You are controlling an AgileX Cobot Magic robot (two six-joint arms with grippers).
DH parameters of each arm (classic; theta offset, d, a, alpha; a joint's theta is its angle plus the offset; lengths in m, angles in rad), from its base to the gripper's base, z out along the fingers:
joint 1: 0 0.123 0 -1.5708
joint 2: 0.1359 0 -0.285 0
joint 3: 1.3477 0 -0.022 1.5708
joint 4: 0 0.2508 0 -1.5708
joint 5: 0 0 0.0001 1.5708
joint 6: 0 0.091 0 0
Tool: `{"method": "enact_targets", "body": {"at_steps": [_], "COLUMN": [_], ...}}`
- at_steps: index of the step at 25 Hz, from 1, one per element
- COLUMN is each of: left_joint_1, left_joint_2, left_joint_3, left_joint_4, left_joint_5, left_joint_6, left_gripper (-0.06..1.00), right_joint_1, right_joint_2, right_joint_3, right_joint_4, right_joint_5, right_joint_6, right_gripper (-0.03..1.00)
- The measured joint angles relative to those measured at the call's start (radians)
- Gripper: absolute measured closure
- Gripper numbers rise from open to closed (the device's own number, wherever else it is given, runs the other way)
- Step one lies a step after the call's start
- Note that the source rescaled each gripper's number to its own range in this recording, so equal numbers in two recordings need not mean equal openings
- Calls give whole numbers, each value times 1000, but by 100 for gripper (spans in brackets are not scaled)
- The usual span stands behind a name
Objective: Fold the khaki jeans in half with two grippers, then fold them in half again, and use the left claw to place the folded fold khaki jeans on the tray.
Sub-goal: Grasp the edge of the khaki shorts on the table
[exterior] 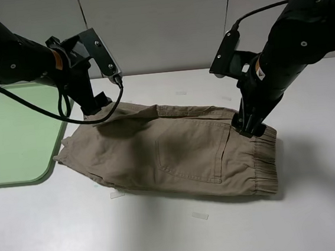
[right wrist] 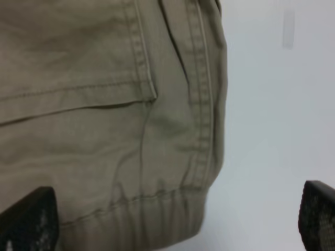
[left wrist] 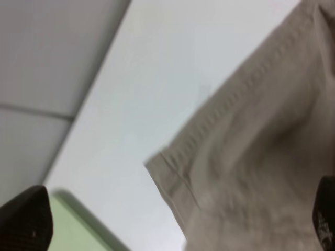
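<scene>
Right end effector (exterior: 248, 128) points down at the far end of the elastic waistband (exterior: 265, 165) of the khaki jeans (exterior: 176, 151). In the right wrist view its black fingertips (right wrist: 26, 222) are spread wide. One is over cloth, the other over bare bench (exterior: 166, 238), with the waistband corner and side seam between them. Nothing is pinched. Cannot tell if the tips touch the fabric.

Left end effector (exterior: 97, 107) is tilted down at the far hem corner. The left wrist view is blurred, but the fingers (left wrist: 23, 225) are also wide apart with the hem corner (left wrist: 170, 180) in the gap. One finger is over the green tray edge, the other over cloth, and neither grips anything. In the exterior view the cloth right by this end effector is slightly rucked, with a dark fold under it.

Jeans lie folded in half lengthwise mid-bench. The waistband is toward the right arm's side and the cuffed hems toward the left arm's side. A patch pocket (exterior: 194, 152) faces up.

Tray (exterior: 14, 140) is pale green and flat on the bench on the left arm's side. The near hem corner reaches the tray's rounded corner; touching or just beside, cannot tell.

Small tape strips (exterior: 200, 215) are stuck to the bench around the jeans. Grey wall panels (exterior: 157, 19) stand behind.
</scene>
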Motion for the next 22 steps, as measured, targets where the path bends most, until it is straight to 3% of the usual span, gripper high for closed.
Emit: {"method": "enact_targets", "body": {"at_steps": [4, 8, 15, 22], "left_joint_1": [2, 4, 4, 4], "left_joint_2": [-24, -88, -203, -332], "left_joint_3": [0, 0, 0, 0], "left_joint_4": [-1, -1, -1, -17], "left_joint_5": [160, 300, 455, 543], "left_joint_6": [-121, -225, -353, -464], "left_gripper": [-5, -5, -5, -3], "right_joint_1": [0, 0, -69, -192], "right_joint_2": [0, 0, 0, 0], "right_joint_3": [-48, -106, -119, -119], "right_joint_4": [24, 69, 299, 372], "right_joint_5": [96, 182, 200, 196], "right_joint_6": [139, 195, 313, 427], "right_gripper": [-3, -3, -3, -3]}}
